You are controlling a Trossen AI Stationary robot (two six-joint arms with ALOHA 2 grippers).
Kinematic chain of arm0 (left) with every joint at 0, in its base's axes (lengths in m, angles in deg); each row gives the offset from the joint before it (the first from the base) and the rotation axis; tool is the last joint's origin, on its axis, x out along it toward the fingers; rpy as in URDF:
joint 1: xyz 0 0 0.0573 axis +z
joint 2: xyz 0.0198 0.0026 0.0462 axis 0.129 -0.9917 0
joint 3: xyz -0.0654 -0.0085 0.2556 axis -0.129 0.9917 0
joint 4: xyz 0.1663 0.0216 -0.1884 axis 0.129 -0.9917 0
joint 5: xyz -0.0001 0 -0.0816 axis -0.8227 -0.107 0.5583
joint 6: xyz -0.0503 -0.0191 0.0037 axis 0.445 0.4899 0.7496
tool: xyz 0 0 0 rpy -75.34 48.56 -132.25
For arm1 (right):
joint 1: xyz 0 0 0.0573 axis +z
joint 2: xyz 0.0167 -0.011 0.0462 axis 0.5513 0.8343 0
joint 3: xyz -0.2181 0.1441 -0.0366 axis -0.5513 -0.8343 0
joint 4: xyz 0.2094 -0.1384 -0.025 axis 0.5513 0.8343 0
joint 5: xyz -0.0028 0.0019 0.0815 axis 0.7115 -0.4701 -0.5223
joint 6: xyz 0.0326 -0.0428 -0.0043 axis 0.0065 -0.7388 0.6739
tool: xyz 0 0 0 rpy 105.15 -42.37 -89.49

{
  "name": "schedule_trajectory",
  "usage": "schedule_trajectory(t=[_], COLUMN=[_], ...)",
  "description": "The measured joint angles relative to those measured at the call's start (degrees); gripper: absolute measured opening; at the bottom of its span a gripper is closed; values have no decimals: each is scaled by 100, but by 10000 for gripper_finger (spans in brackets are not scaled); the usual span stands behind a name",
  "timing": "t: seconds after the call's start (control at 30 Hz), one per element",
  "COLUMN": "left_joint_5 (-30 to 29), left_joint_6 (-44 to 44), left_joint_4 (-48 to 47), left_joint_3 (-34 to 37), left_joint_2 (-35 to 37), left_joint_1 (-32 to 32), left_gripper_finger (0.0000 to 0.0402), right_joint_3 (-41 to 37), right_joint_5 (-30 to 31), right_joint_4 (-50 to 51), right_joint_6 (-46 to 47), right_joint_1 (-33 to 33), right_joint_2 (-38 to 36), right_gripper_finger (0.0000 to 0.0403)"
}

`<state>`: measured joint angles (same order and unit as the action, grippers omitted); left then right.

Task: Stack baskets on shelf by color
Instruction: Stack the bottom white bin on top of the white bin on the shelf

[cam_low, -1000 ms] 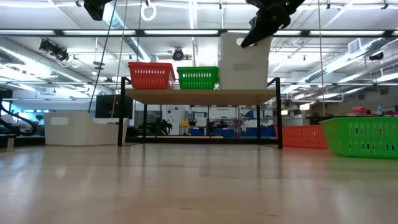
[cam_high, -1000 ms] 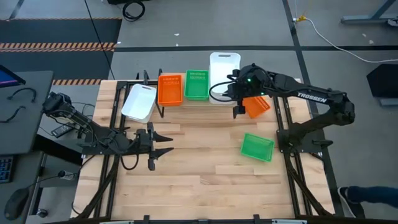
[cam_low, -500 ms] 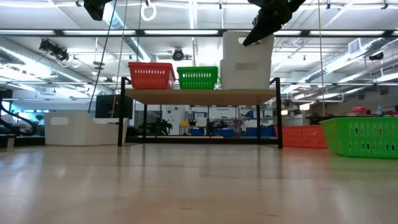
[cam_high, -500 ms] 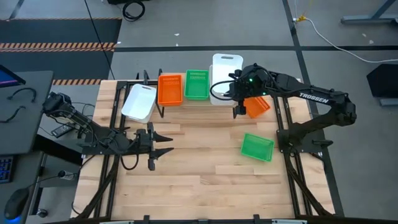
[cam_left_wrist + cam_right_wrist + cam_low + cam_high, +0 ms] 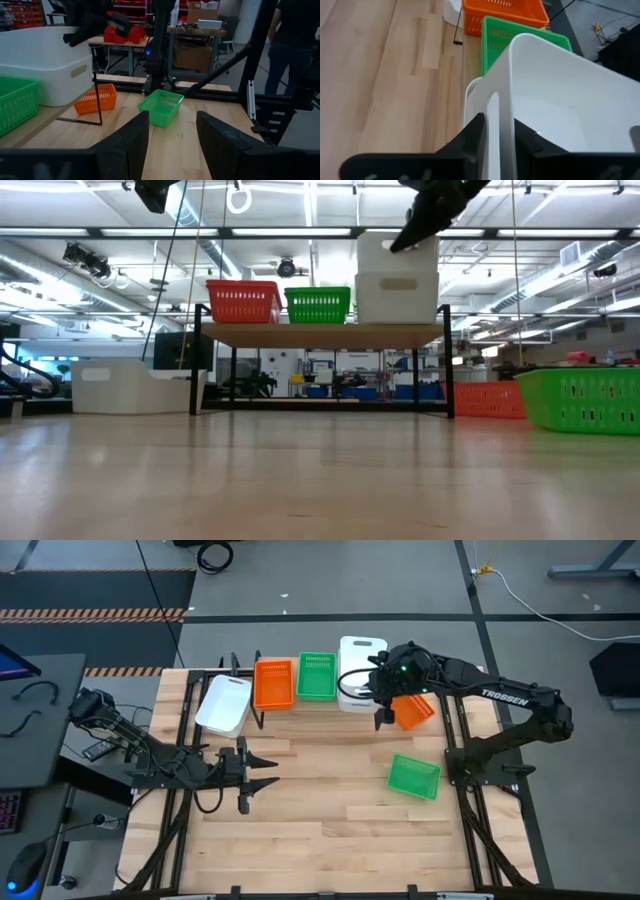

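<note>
On the shelf (image 5: 300, 700) stand an orange basket (image 5: 273, 683), a green basket (image 5: 317, 676) and a white basket (image 5: 396, 300). A second white basket (image 5: 392, 255) sits partly nested in that white one, and my right gripper (image 5: 498, 126) is opening on it from above. A third white basket (image 5: 224, 703), an orange basket (image 5: 412, 710) and a green basket (image 5: 414, 776) rest on the tabletop. My left gripper (image 5: 270, 772) is open and waits high over the table's left half. My right gripper is letting go of the upper white basket's near end wall (image 5: 500, 107), one finger inside the basket and one outside. The fingers (image 5: 472, 135) come slanting down from the table's right. The basket is upright, with its lower part inside the white basket (image 5: 472, 92) below.
The shelf's black legs (image 5: 195, 360) stand on the table's far part. Black frame rails (image 5: 180, 740) run along both table sides. The near half of the tabletop (image 5: 320, 840) is bare wood. A person stands beyond the table's right in the left wrist view (image 5: 295, 40).
The upper white basket has come down a little over the white basket on the shelf and shifted slightly toward the near edge. My right gripper has begun to open and has hardly moved.
</note>
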<state>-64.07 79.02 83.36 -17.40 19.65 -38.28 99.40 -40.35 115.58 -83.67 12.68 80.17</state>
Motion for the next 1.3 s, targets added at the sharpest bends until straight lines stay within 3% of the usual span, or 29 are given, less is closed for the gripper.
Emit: schedule_trajectory(t=[0.33,0.6,0.8,1.07,1.3], left_joint_5=[1,7,41,42,42], left_joint_6=[15,43,44,17,95], left_joint_4=[-18,-44,-43,-44,-42], left_joint_3=[-1,-1,0,-2,-2], left_joint_2=[0,0,0,0,0], left_joint_1=[-1,-10,-24,-24,-24], left_gripper_finger=[172,172,172,172,172], right_joint_3=[2,2,2,2,-171], right_joint_5=[154,60,476,-615,-262], right_joint_4=[-463,-73,157,179,359], right_joint_6=[18,556,629,1325,1774], right_joint_1=[21,162,201,551,1283], right_joint_2=[-155,-203,-246,-291,-289], right_gripper_finger=[107,106,105,105,105])
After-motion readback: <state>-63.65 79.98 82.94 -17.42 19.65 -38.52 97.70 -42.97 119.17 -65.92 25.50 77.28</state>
